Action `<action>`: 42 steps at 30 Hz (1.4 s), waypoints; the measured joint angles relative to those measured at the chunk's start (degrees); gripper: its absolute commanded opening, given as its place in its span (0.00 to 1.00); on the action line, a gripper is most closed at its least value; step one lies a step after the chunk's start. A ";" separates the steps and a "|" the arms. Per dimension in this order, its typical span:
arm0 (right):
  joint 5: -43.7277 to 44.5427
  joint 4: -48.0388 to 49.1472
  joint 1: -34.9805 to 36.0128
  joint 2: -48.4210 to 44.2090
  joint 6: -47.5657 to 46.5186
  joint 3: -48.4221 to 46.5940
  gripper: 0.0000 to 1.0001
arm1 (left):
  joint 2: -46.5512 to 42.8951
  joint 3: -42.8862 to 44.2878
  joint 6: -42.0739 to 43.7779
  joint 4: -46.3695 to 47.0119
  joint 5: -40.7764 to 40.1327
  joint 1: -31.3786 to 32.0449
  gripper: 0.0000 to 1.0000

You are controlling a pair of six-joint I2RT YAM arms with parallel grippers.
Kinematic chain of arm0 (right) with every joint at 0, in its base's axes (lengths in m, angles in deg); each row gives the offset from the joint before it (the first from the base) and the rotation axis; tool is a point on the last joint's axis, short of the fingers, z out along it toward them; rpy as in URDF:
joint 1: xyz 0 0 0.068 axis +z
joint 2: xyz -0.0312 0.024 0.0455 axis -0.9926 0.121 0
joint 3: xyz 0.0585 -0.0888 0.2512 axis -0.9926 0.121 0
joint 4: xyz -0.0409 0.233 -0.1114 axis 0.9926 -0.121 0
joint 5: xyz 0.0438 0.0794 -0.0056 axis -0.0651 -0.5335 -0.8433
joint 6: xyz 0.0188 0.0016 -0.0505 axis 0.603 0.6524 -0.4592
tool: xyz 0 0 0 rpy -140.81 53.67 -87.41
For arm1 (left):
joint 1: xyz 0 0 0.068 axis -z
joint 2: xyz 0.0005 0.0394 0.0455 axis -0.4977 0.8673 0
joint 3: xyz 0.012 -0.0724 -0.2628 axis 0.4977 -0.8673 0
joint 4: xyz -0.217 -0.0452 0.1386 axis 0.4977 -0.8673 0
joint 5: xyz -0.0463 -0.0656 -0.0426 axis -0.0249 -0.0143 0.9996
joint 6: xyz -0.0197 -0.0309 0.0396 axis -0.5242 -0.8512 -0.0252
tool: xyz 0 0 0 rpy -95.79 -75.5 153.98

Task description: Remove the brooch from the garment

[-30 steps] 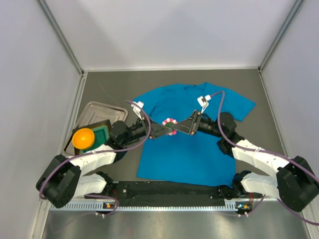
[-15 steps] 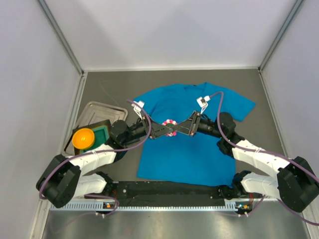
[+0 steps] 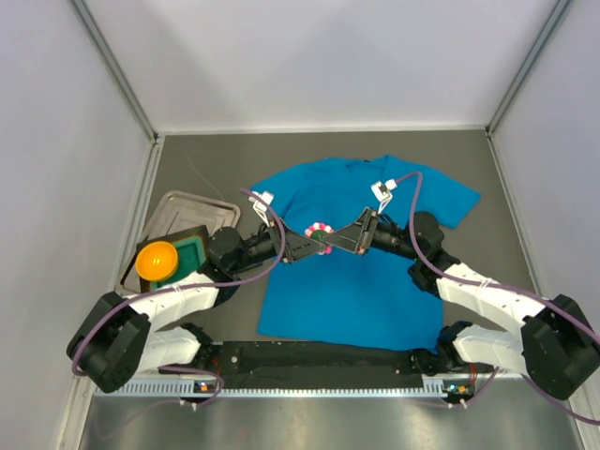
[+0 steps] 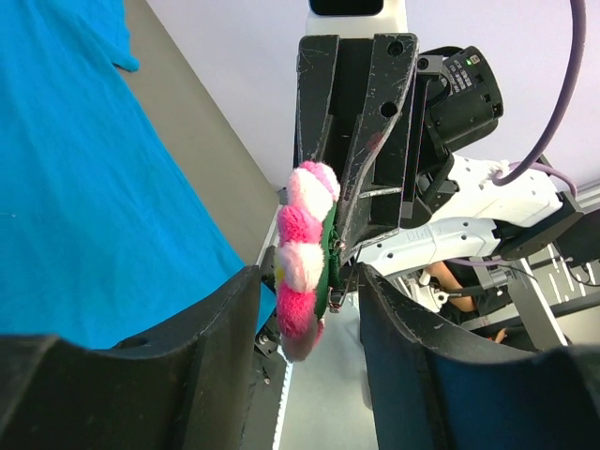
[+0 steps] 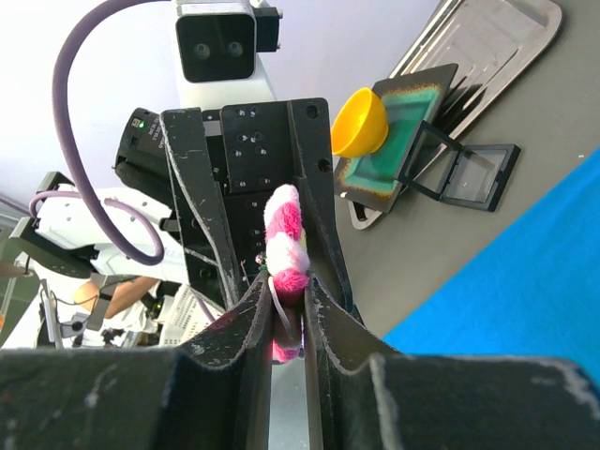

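Observation:
The brooch [image 3: 321, 228], a fluffy flower of pink and white petals, is held in the air above the chest of the blue T-shirt, the garment [image 3: 356, 281]. My right gripper [image 3: 330, 242] is shut on the brooch's lower edge [image 5: 289, 239], with a wire pin showing between the jaws [image 5: 289, 291]. My left gripper [image 3: 312, 244] faces it from the left. Its jaws are open and stand on either side of the brooch [image 4: 305, 253], with a gap on each side [image 4: 309, 281]. The garment also shows in the left wrist view [image 4: 75, 169] and in the right wrist view [image 5: 525, 281].
A metal tray [image 3: 187, 211] lies at the left of the table. An orange round bowl-like object [image 3: 157, 261] sits on a green pad [image 3: 194, 249] at the tray's near end. A small black frame [image 5: 459, 173] lies beside them. Grey walls close in the table.
Almost nothing differs. Both grippers stay together over the shirt with the brooch between them, and it shifts only a few pixels.

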 measured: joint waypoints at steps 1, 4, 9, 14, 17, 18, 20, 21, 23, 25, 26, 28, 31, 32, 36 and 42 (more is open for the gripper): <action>0.00 0.00 0.00 0.00 -0.02 0.00 0.00 | 0.00 0.00 0.17 -0.02 -0.02 0.00 0.50; 0.00 0.00 0.00 0.00 -0.02 0.00 0.00 | 0.00 -0.02 0.20 -0.07 -0.09 0.00 0.48; 0.00 -0.17 0.00 -0.04 -0.04 0.00 0.00 | -0.09 0.00 0.37 -0.46 -0.52 0.00 0.46; 0.00 -0.22 0.00 -0.09 -0.04 0.00 0.00 | -0.85 -0.02 0.42 -0.57 -1.11 0.00 0.46; 0.02 -0.20 0.00 -0.09 -0.04 0.00 0.00 | -1.51 -0.02 0.42 -0.83 -1.46 0.00 0.45; 0.04 -0.20 0.00 -0.09 -0.04 0.00 0.00 | -1.68 -0.02 0.42 -0.83 -1.51 0.00 0.45; 0.13 -0.17 0.00 -0.09 -0.02 0.00 0.00 | -1.81 -0.02 0.42 -0.83 -1.53 0.00 0.43; 0.22 -0.15 0.00 -0.09 0.00 0.00 0.00 | -1.81 -0.02 0.39 -0.83 -1.53 0.00 0.42; 0.33 0.04 0.00 -0.09 0.02 0.00 0.00 | -1.81 -0.02 0.39 -0.85 -1.60 0.00 0.40; 0.44 0.31 0.00 -0.09 0.13 0.00 0.00 | -1.81 -0.02 0.37 -0.85 -1.66 0.00 0.38; 0.44 0.39 0.00 -0.09 0.37 0.00 0.00 | -1.81 -0.02 0.37 -0.85 -1.66 0.00 0.38; 0.44 0.55 0.00 -0.09 0.57 0.00 0.00 | -1.81 -0.02 0.37 -0.83 -1.66 0.00 0.37; 0.44 0.63 0.00 -0.09 0.66 0.00 0.00 | -1.81 -0.02 0.35 -0.83 -1.68 0.00 0.35; 0.44 0.63 0.00 -0.09 0.66 0.00 0.00 | -1.81 -0.02 0.35 -0.83 -1.68 0.00 0.35; 0.50 0.66 0.00 -0.11 0.66 0.00 0.00 | -1.81 -0.04 0.33 -0.85 -2.03 0.00 0.32; 0.66 0.63 0.00 -0.13 0.63 0.00 0.00 | -1.81 -0.17 0.09 -0.81 -2.32 0.00 0.31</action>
